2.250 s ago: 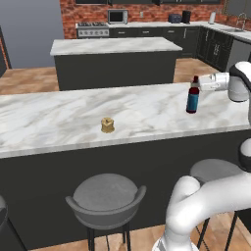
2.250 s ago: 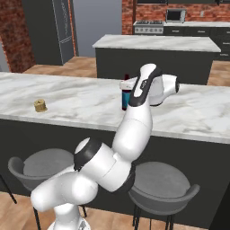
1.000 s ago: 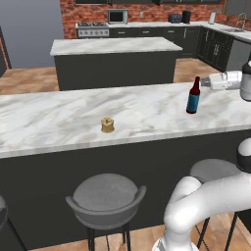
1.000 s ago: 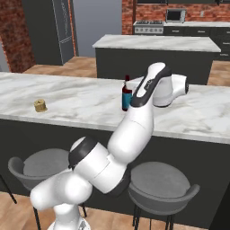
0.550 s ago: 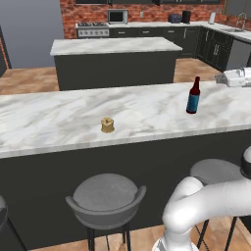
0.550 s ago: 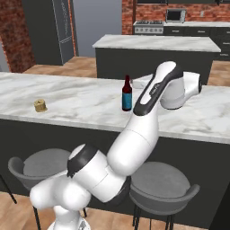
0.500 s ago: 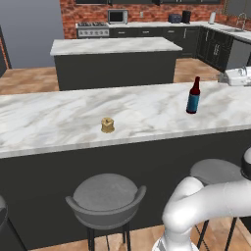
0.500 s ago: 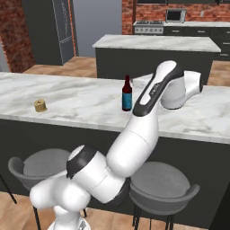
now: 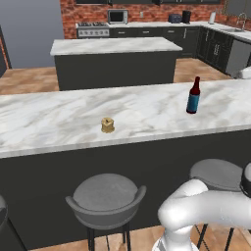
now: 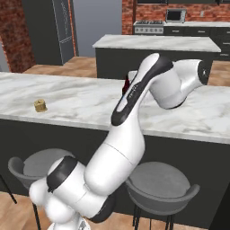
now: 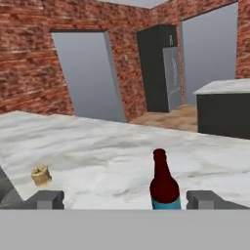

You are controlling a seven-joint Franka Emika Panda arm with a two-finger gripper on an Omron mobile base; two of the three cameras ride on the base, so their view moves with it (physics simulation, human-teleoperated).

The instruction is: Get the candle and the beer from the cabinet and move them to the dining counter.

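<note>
While both task items already sit on the dining counter surface, the jaws stand wide apart with nothing between them, the beer upright just ahead of them in the hand view. Beer bottle stands toward the right part of the surface in the left base view, candle well apart to its left, nearer the front edge than the bottle is. Neither touches anything else. Judged as glass, the beer is rigid, smooth, likely slippery and breakable, and top-heavy enough to tip if knocked at the neck; best hold would be across the body at the blue label, not the narrow neck. Candle reads as small, light, squat and stable, stiff enough for a side pinch across its width, though it is low, so the fingertips would end up close to the marble. Open room is good: bare marble all round both items, no clutter between them. Edges to mind: front edge over the stools sits fairly near the candle; back edge faces a floor gap before the island. In the right base view the arm crosses over the surface and hides most of the bottle. Task looks essentially done from placement.
</note>
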